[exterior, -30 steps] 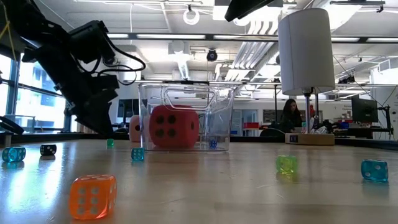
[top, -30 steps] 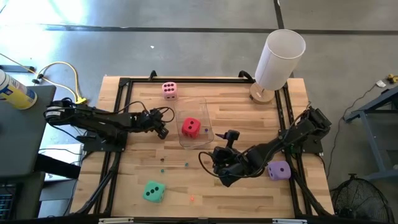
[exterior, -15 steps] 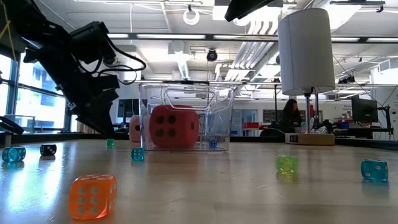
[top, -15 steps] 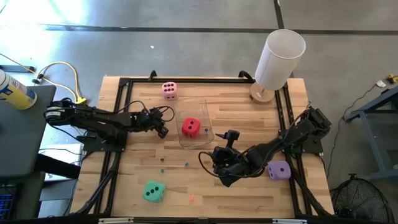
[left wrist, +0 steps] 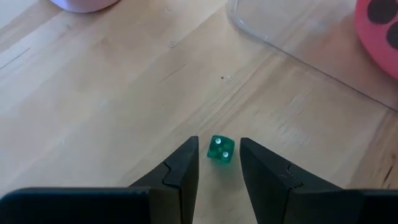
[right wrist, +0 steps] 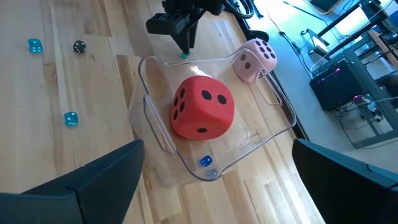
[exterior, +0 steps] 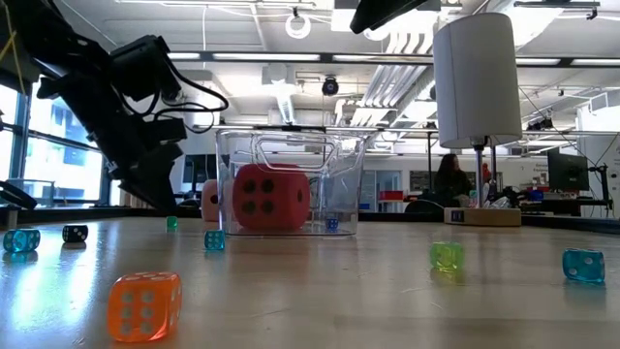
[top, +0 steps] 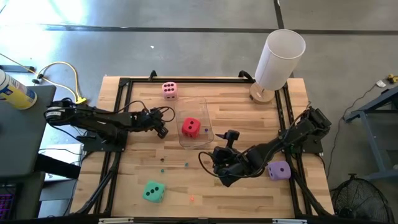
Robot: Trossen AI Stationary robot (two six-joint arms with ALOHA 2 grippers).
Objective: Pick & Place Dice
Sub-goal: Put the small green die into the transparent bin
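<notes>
Red die (right wrist: 202,107) pips, no writing

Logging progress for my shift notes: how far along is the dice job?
Done: the red die sits in the clear container. In hand: nothing; the left gripper has its fingers just above a tiny green bead die on the table, and the right gripper is open. Left: pink die, purple die and teal die on the table.

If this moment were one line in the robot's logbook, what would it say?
left gripper: fingers just above small green die, beside bin | right gripper: open, empty | red die: in bin | pink, purple, teal: on table
</notes>
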